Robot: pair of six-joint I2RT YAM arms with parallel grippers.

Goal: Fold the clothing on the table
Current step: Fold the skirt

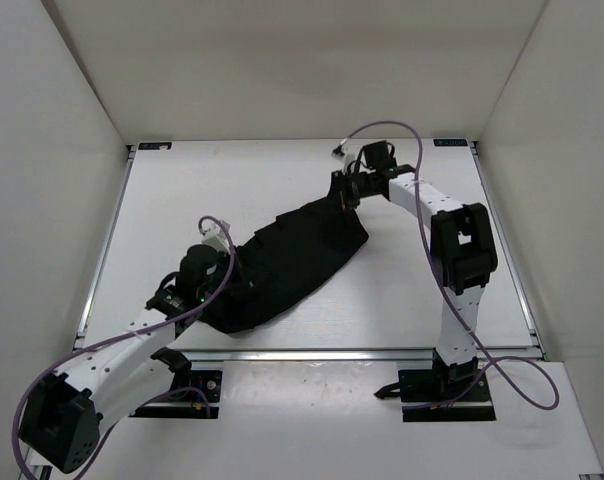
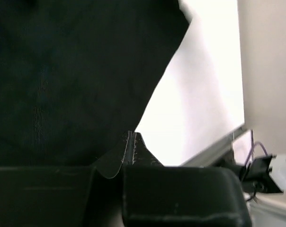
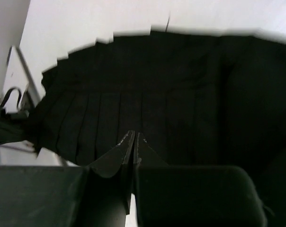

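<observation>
The clothing, a black pleated skirt, lies as a long diagonal band across the white table, from near left to far right. My left gripper is at its near-left end. In the left wrist view the fingers are pressed together at the skirt's edge, and the fabric fills the left part of the view close up. My right gripper is at the far-right end. Its jaws are shut over the pleats. The skirt's upper edge runs in jagged steps between the two grippers. The pinched fabric itself is hidden by the fingers.
White walls enclose the table on three sides. Metal rails run along its edges, and one shows in the left wrist view. Purple cables loop off both arms. Bare tabletop lies beyond the skirt's hem.
</observation>
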